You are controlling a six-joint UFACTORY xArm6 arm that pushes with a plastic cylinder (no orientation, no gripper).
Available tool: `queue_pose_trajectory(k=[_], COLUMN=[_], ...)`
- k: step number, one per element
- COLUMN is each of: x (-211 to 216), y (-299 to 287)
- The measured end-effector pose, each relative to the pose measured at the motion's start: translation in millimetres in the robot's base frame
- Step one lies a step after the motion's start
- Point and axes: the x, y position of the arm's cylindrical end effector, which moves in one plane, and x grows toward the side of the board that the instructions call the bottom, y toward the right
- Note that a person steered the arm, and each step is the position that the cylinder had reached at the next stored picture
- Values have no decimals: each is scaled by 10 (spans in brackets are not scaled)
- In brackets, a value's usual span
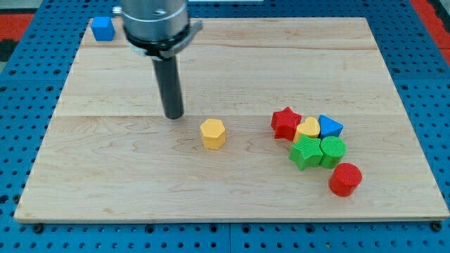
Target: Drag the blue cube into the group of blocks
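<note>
My tip (174, 116) rested on the wooden board (232, 183), a little left of the board's middle, with the rod standing straight up into its grey mount near the view's top. It had no jaws to open or close — it was a bare rod, and it touched no block at that moment.

The blue cube (103, 29) sat in the board's far corner, at the view's top left, well apart from my tip and farther still from the others. Just to the right of my tip and slightly toward the view's bottom lay the yellow hexagonal block (212, 133), near but with a clear gap between us.

The group of blocks lay at the view's right. The red star (286, 122) was on its left edge, touching the yellow heart (307, 128), and the blue triangular block (329, 126) was pressed against the heart's right side. Below them the green star (305, 152) and the green cylinder sat side by side, touching. The red cylinder (345, 178) stood just below the green pair — lowest of the cluster.
</note>
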Motion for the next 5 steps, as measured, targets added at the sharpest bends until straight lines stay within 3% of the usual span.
queue_pose_trajectory(k=[2, 3, 4, 5], x=[479, 369, 748, 921], y=[1355, 904, 924, 1543])
